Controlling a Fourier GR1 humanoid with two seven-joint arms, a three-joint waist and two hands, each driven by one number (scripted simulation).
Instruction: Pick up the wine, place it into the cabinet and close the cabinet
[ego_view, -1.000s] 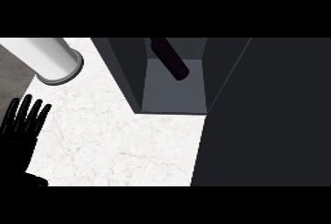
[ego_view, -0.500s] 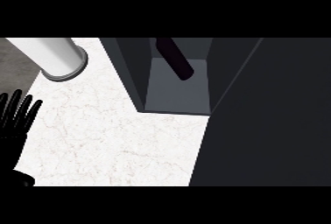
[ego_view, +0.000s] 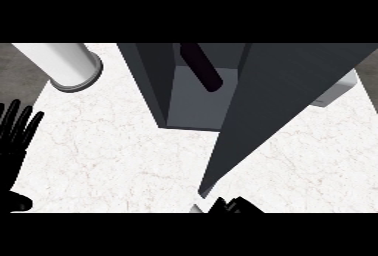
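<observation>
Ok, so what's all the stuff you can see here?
cabinet: one, dark grey, top middle, open
cabinet door: one, dark grey, swung out toward the bottom edge
wine bottle: one, dark, inside the cabinet
cylinder: one, white with a grey rim, top left
box: one, pale grey, right side, partly behind the door
counter: one, white marble, under everything
left hand: one, black, left edge, open, resting
right hand: one, black, bottom edge by the door's corner, mostly hidden
</observation>
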